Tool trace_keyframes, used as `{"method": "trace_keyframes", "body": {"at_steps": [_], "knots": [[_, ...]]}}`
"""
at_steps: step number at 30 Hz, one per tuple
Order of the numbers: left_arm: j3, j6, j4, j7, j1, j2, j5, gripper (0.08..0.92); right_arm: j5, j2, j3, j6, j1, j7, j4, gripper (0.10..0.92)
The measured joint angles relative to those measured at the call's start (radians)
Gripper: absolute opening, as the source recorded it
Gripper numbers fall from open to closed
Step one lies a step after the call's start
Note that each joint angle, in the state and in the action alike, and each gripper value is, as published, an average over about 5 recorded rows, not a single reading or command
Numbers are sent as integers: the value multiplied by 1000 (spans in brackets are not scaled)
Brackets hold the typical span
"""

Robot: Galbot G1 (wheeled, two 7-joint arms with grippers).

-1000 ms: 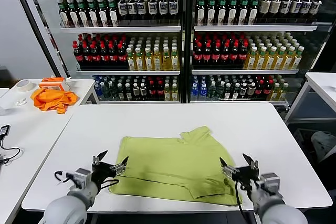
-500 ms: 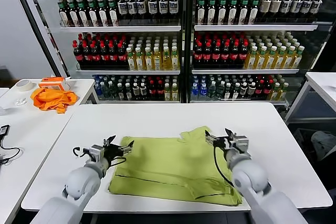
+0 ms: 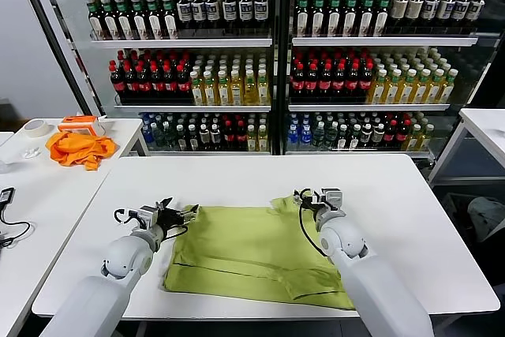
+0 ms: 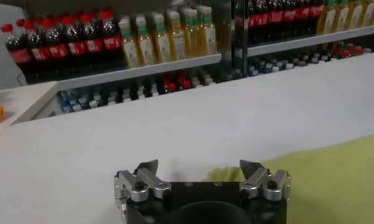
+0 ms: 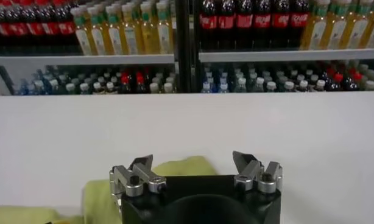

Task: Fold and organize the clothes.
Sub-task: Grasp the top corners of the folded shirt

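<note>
green t-shirt (image 3: 252, 254) flat on table; far corners beneath both open jaws.

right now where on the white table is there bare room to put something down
Bare: the table's far strip between the T-shirt and the bottle shelves, and its right end. Crowded: the shirt's far corners, where the left gripper and right gripper hover.

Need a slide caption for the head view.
Both open pincers, left and right, at the far corners of the green T-shirt.
</note>
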Motion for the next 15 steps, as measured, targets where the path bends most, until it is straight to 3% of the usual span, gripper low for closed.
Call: {"method": "trace_keyframes", "body": {"at_steps": [9,15], "knots": [[3,-7,25,11,-6,0,-10,821,-3,23,-12,8,30,-1,-53,822],[5,-15,24,15,1,7,-21,689,-2,32,-21,12,35,-4,-68,722]]}}
